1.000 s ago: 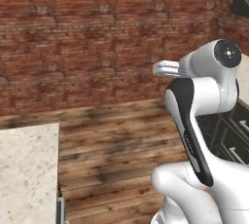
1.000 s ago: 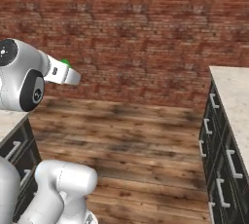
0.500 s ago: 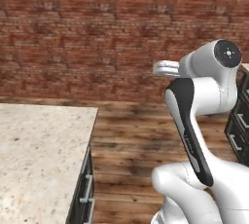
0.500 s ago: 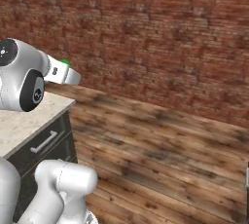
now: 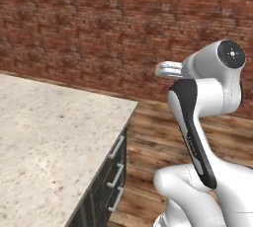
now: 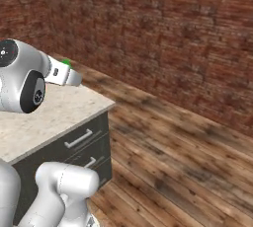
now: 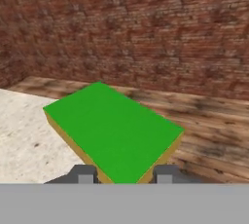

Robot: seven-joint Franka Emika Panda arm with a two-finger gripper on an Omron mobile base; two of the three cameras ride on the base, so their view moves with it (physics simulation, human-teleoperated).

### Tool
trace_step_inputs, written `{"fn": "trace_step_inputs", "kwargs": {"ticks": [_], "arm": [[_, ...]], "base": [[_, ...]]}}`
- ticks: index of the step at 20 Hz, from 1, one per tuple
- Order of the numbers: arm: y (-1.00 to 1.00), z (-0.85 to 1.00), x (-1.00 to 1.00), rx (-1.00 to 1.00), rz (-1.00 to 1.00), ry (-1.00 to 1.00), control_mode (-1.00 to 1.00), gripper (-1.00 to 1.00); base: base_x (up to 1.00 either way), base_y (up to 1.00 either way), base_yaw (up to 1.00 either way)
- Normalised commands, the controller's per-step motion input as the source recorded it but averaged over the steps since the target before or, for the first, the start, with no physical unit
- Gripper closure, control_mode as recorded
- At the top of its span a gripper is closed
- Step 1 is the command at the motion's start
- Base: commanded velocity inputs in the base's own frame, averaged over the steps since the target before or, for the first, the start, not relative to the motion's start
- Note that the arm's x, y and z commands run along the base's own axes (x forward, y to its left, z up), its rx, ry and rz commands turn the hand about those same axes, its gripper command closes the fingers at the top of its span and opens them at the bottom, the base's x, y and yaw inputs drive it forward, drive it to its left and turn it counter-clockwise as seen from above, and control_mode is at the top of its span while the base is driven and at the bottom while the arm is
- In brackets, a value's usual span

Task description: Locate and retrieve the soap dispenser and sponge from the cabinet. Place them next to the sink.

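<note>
My gripper (image 7: 125, 175) is shut on the sponge (image 7: 114, 128), a flat block with a bright green top over a yellow layer. It sits between the two fingertips (image 7: 85, 174) and is held in the air, over the edge of a speckled counter (image 7: 24, 130). From the right base view, a sliver of the green sponge (image 6: 65, 63) peeks above the hand at the gripper (image 6: 70, 76). In the left base view the gripper (image 5: 165, 69) points away toward the brick wall. The soap dispenser, the cabinet and the sink are out of view.
A beige speckled counter (image 5: 49, 137) lies to the left of the arm, with dark drawer fronts and silver handles (image 5: 116, 171) below it. The same counter (image 6: 54, 115) and drawers (image 6: 79, 139) appear in the right base view. Wooden floor (image 6: 183, 157) runs to a brick wall (image 5: 99, 28).
The whole scene has slid across both base views, so the base has turned. The counter has come into view and grown larger. The arm holds the same pose with the sponge.
</note>
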Motion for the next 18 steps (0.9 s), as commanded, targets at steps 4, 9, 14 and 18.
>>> {"fn": "trace_step_inputs", "kwargs": {"ticks": [4, 9, 14, 18], "arm": [[0.00, 0.00, 0.00, 0.00, 0.00, 0.00, 1.00, 1.00], [0.00, 0.00, 0.00, 0.00, 0.00, 0.00, 1.00, 1.00], [0.00, 0.00, 0.00, 0.00, 0.00, 0.00, 1.00, 1.00], [0.00, 0.00, 0.00, 0.00, 0.00, 0.00, 1.00, 1.00]], "base": [[-0.01, 0.20, 0.50], [0.00, 0.17, 0.50], [0.00, 0.17, 0.50], [0.00, 0.22, 0.50]]}}
